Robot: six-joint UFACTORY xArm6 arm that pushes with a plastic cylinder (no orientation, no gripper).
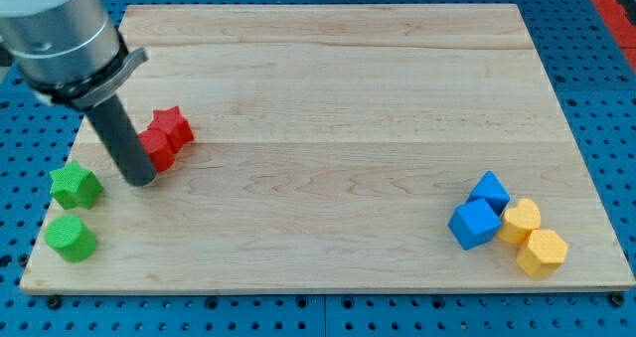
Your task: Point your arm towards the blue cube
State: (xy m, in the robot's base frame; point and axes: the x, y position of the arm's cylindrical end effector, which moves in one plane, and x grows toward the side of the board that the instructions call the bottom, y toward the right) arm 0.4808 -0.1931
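The yellow block nearest the camera is seen at the board's lower right corner, touching a second yellow block just above it. The blue cube, the target, is placed immediately left of these, with a second blue block touching it on its upper right. Far to the left of the blue cube, across the bare wooden board, the rod's tip is set against the lower left side of a red block, with a red star just beyond. Two green blocks, a star and a rounder piece, lie still farther left. No claw is fitted, so nothing is gripped. A careless departure is judged likely to drag the red block; an overshoot would scatter the blue-yellow cluster.
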